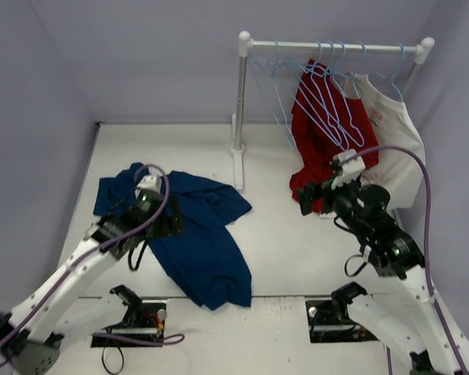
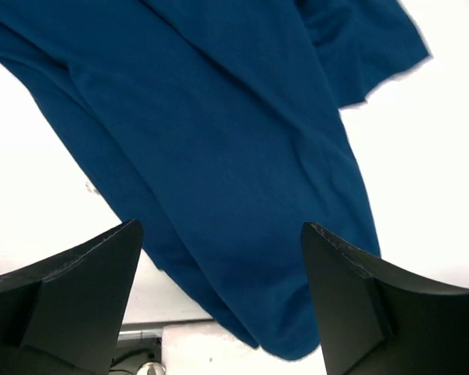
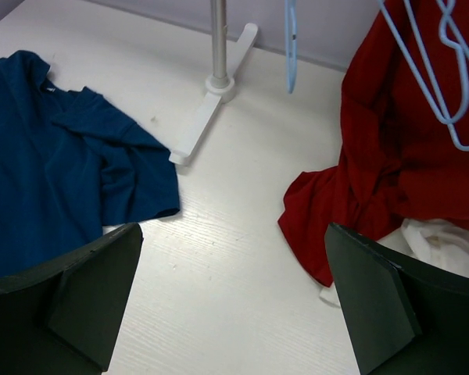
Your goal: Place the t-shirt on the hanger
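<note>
The dark navy t-shirt [image 1: 207, 250] lies crumpled on the white table at the left; it fills the left wrist view [image 2: 219, 141] and shows at the left of the right wrist view [image 3: 47, 156]. My left gripper [image 1: 172, 224] hovers over the shirt's middle, open and empty [image 2: 220, 234]. Several light-blue wire hangers [image 1: 328, 86] hang on the rack's rail; some show in the right wrist view [image 3: 445, 86]. My right gripper [image 1: 305, 198] is open and empty [image 3: 234, 234] above bare table, in front of the red shirt's bottom and below the hangers.
A white clothes rack [image 1: 240, 101] stands at the back, its foot [image 3: 207, 117] on the table between the two arms. A red shirt [image 1: 320, 133] and a white shirt [image 1: 395, 141] hang on it, drooping to the table [image 3: 406, 156]. Grey walls close in the sides.
</note>
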### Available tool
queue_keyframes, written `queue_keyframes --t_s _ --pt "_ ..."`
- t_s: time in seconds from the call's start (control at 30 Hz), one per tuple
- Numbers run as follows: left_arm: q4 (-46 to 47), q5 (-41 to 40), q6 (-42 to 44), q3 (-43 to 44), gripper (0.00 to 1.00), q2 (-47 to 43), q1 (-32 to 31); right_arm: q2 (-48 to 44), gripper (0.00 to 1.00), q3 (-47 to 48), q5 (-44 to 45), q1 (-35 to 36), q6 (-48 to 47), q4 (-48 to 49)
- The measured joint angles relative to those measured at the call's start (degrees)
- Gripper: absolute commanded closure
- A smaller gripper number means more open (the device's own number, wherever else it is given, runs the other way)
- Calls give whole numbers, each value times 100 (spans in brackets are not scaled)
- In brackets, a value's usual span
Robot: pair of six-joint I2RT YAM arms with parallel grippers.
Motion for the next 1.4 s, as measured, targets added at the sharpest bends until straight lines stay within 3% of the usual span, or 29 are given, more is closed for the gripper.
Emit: queue_keyframes --t_s 0.17,0.37,0.53,0.57,0.67,0.7,0.8,0.9,0.97,1.0,1.03,1.1,1.13,1.2,1.3,1.4 --pt "709 241 292 106 22 1615 611 388 3 129 -220 0 -4 5" --pt "1187 436 473 614 22 3638 705 421 4 67 -289 3 74 32" --pt "1552 527 463 1142 27 4405 698 314 5 -243 -329 7 222 50" --pt "1609 547 451 1214 35 4523 695 274 6 -319 -329 7 254 48" --pt "1834 635 389 1286 72 4913 646 150 6 -460 -327 7 348 42" --pt "1843 594 381 1350 73 4987 607 123 6 -477 -327 7 372 42" --pt "2068 592 263 1355 93 5060 424 84 7 -482 -326 7 448 48" --pt "2374 644 98 1332 98 5096 207 79 9 -482 -327 7 481 48" --pt "2642 645 -42 1266 95 5082 -33 79 9 -482 -326 7 492 48" --pt "2774 643 -131 1211 85 5058 -201 79 9 -482 -327 7 492 48" --pt "2896 646 -228 1143 68 5024 -404 79 9 -482 -327 7 492 48" --pt "3063 677 -431 1019 44 4926 -913 89 9 -482 -326 9 492 48" --pt "3090 790 -501 978 43 4866 -1186 115 9 -482 -327 11 492 48" --pt "3149 907 -597 861 28 4657 -1618 188 11 -480 -336 13 492 48" --pt "2742 1112 -736 580 22 4200 -2004 406 12 -432 -358 50 492 48" --pt "2035 915 -741 555 21 3667 -1946 772 13 -282 -315 229 492 53"
